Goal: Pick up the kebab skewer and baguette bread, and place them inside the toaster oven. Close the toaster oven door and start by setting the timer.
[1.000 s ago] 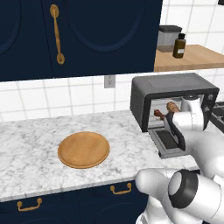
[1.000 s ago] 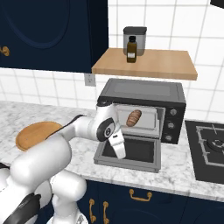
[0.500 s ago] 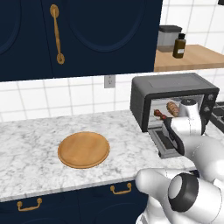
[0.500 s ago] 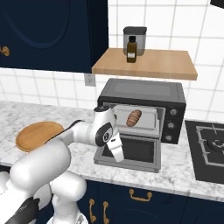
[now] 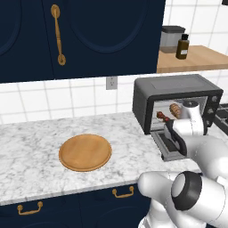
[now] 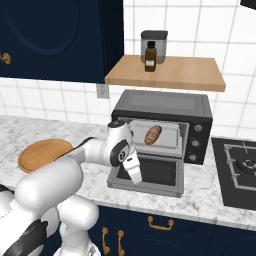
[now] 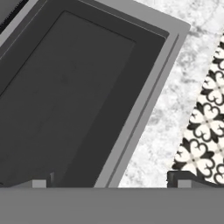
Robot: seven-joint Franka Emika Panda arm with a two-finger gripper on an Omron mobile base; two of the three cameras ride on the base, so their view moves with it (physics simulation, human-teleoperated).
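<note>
- Dark grey and boxy, the toaster oven (image 6: pixel 162 107) stands on the marble table (image 5: pixel 31 156), and it is the landmark for everything below.
- Its toaster oven door (image 6: pixel 150 172) is dropped flat, lying out in front of the oven mouth toward the table's front edge.
- Inside the cavity the baguette bread (image 6: pixel 152 134) rests on the rack, tilted on a diagonal; in the left base view the kebab skewer (image 5: pixel 163 116) shows beside it, nearer the oven's left wall.
- With both foods in the oven, the loading step looks done, and closing the door appears to be the step in hand.
- Robot fingers (image 6: pixel 134 172) hang just above the lowered door, near its left side, spread as wide as they go and holding nothing.
- From the hand view, the fingertips (image 7: pixel 40 183) point down at the door's dark window pane, with its grey frame edge and the marble beyond.
- Key relation: the door's long axis runs left to right across the oven front, and its free outer edge lies on the side away from the oven mouth, so I judge the fingers must get under or behind that edge to swing it up.
- A round wooden plate (image 5: pixel 85 152) sits well to the left of the oven, bare.
</note>
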